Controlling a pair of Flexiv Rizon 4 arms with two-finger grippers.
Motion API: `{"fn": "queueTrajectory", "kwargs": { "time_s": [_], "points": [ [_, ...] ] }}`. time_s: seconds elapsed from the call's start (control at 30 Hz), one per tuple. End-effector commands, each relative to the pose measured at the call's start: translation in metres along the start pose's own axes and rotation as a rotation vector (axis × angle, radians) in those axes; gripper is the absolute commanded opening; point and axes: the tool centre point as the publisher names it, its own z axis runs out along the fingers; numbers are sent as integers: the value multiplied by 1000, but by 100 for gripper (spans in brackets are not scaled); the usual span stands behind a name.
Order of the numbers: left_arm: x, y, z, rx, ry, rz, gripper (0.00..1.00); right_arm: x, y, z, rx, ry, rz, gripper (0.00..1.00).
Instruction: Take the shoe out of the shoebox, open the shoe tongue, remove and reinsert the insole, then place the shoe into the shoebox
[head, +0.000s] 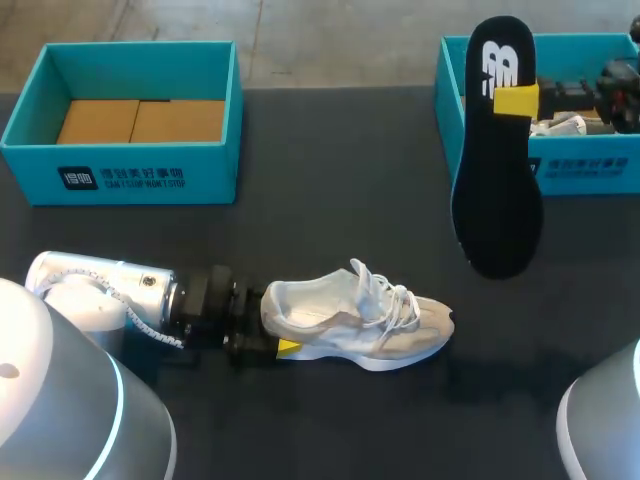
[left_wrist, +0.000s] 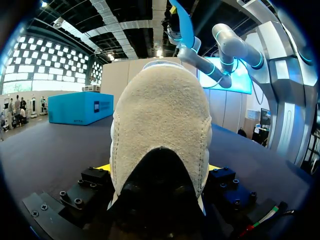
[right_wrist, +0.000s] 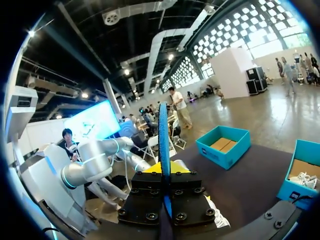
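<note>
The thin, probably bendy black insole (head: 497, 200), pinched flat in the right gripper (head: 518, 100) at 1 o'clock from the light, soft sneaker (head: 360, 322), should feed in toe-first while the left gripper (head: 275, 335) clamps the firmer heel.

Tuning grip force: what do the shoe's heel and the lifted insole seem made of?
Shoe heel: probably beige suede or a similar napped fabric, matte and fuzzy, with stitched seams in the left wrist view. Insole: probably foam with a matte black face; the right wrist view shows it edge-on as a thin sheet. Exact material uncertain.
</note>
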Motion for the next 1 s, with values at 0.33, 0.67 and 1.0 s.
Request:
{"fn": "queueTrajectory", "kwargs": {
  "time_s": [0.33, 0.67, 1.0],
  "points": [
    [-1, 3, 1, 0, -2, 1, 0, 42, 11, -25, -62, -26, 25, 0],
    [-1, 3, 1, 0, -2, 1, 0, 79, 7, -33, -70, -35, 91, 0],
    [-1, 3, 1, 0, -2, 1, 0, 106, 14, -19, -52, -17, 107, 0]
  ]
}}
